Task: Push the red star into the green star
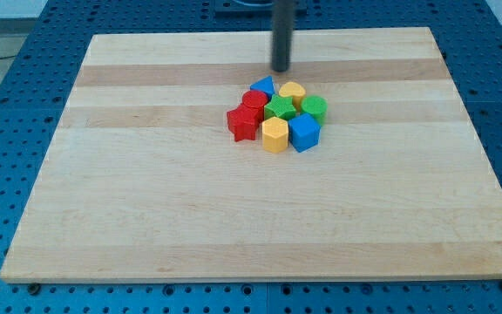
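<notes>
- End effector: bare dark rod, no jaws to open or close; my tip (281,69) rests on the pale wooden tabletop (146,218), just above the cluster, touching nothing.
- Small red star-shaped block (243,124) at the cluster's left edge, near the small green star-shaped block (279,108), contact unclear.
- Probably light, rigid, slippery; best pushed from its left face.
- No containers visible.

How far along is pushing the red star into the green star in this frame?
Mostly done, it seems: the red star sits in the tight cluster, close beside the green star, though a red block and a yellow block crowd between. In hand: nothing; my tip stands toward the view's top, apart from the blocks. Left: perhaps a final nudge rightward.
</notes>
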{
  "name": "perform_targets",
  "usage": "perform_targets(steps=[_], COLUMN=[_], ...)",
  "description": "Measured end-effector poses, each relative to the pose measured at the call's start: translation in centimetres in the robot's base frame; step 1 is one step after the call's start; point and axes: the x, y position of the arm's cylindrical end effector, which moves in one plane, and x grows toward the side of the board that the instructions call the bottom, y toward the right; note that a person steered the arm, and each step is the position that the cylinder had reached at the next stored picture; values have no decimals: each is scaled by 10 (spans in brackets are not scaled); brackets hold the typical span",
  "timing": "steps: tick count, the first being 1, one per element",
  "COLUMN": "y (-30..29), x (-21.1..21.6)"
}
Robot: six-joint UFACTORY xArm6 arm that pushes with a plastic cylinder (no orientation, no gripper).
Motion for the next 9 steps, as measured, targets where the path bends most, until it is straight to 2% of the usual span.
perform_targets(steps=[1, 9], y=[-19, -11], x=[19, 31])
